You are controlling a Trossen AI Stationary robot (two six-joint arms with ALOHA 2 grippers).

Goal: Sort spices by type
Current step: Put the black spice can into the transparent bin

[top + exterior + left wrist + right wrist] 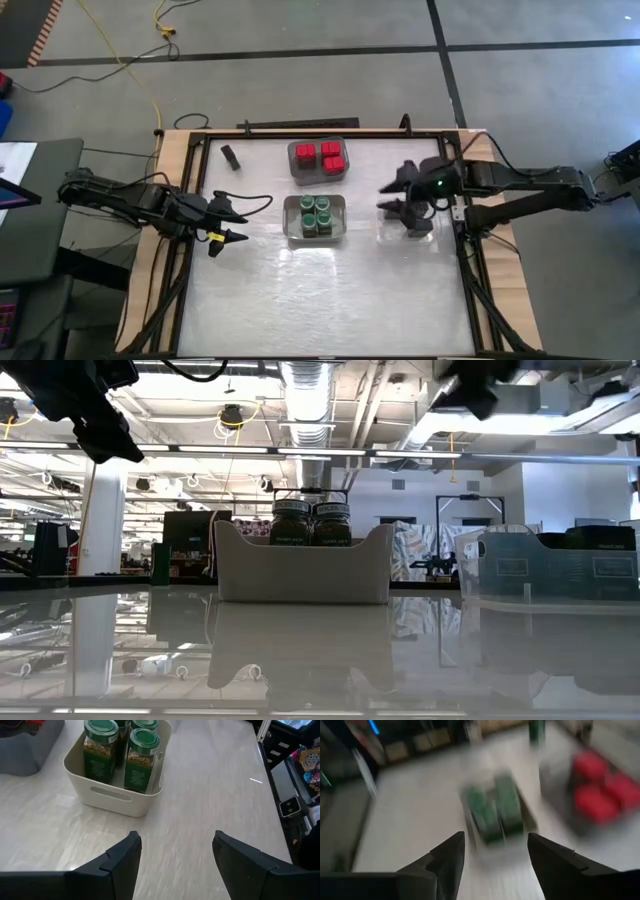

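On the pale table [320,290], four round green-lidded jars [317,215] are seen standing upright together in a white bin [290,228] near the middle, and three red-topped square containers [324,157] are packed in a grey bin [296,170] just beyond it, toward the far edge. A single dark tin [231,156] is found lying alone on the tabletop near the far left corner, well apart from both bins. A clear bin [392,232] is set at the right side of the table, and dark tins (blurred through its wall) appear to be held inside it, as the low view suggests. The left gripper [233,222] is held above bare table to the left of the white bin, its fingers [125,865] parted with nothing between them. The right gripper [392,196] is poised above the clear bin's near-centre edge, its fingers [451,857] likewise spread and empty, with the jars and red containers seen beyond them.
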